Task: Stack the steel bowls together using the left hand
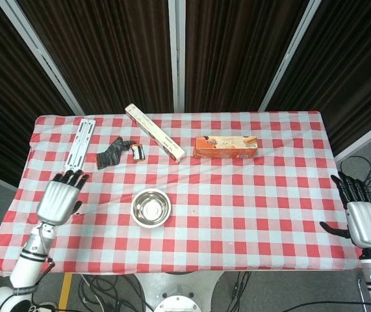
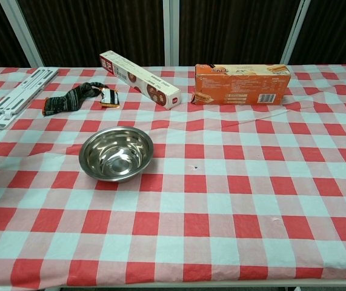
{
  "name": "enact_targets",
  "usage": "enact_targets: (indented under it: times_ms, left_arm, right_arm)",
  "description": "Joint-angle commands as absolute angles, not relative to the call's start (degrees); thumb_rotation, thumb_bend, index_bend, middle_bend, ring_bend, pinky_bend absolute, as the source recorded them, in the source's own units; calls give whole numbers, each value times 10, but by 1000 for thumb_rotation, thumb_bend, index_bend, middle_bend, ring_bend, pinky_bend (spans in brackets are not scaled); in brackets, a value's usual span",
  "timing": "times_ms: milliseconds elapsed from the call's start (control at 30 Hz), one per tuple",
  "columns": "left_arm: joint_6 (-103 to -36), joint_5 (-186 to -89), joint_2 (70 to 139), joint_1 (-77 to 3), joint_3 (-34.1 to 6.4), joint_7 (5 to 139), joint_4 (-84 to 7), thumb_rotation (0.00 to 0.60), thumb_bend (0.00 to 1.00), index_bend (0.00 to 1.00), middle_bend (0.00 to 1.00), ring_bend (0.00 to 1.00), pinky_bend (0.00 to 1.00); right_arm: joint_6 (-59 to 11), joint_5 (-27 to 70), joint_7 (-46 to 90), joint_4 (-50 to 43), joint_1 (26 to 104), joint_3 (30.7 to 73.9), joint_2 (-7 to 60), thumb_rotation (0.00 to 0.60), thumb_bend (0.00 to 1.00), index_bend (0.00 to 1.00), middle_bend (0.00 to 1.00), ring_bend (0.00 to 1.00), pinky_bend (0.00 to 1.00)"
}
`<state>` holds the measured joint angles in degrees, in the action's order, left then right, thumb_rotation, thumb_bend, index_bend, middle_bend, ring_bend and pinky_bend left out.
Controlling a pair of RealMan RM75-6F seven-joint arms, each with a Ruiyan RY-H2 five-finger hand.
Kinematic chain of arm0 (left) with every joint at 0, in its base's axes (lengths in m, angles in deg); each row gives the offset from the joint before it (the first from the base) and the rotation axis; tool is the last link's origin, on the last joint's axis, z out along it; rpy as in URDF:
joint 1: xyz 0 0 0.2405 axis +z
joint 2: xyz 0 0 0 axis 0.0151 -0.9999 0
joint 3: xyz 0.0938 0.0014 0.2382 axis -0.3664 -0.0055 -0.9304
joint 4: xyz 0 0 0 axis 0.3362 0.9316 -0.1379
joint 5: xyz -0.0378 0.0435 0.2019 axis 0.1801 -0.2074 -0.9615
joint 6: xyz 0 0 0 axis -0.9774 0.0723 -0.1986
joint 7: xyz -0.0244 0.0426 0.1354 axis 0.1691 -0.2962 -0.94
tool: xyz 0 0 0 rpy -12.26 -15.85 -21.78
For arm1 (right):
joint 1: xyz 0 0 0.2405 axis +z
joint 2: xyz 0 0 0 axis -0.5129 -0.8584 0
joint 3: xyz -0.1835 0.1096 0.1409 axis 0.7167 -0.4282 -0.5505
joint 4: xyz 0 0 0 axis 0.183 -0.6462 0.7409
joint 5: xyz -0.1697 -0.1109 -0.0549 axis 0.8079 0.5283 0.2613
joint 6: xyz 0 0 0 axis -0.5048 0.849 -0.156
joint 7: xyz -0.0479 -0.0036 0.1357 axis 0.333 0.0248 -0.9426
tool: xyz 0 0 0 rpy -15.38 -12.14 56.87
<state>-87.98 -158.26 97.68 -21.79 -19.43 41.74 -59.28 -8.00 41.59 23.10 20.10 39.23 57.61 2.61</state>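
- Sitting upright on the red-and-white checked bench (image 1: 250, 214), the shiny round steel bowl (image 1: 151, 207) rests left of centre, with nothing touching it; only one rim is plainly visible.
- The left hand (image 1: 58, 200) hovers over the bench's left edge, well apart from the bowl, its fingers (image 1: 75, 176) spread and holding nothing.
- The right hand (image 1: 360, 218) hangs beyond the bench's right edge, fingers (image 1: 349, 185) spread, holding nothing.
- Behind the bowl lie a dark grey crumpled glove (image 2: 69, 99) and, just beside it, a small brown packet (image 2: 108, 96).
- A long white carton (image 2: 139, 79) lies slantwise at the back, with an orange biscuit box (image 2: 240, 84) to its right.
- A white slatted folding stand (image 2: 16, 96) lies at the far left.
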Motion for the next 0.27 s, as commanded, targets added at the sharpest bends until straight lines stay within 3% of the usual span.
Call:
enact_targets:
  times_ms: [33,267]
  left_arm:
    - [-946,-1553,981,-141,-201,518,-590,600,115,241,262,201,291]
    - [-965,-1577,981,-99,-234,554,-578,600,110,240,262,200,279]
  right_arm:
    - [-66,429,253,201,382,588,34,600,26,0,0,0,0]
    - [-56,442,276,195,371,601,53,600,26,0,0,0,0]
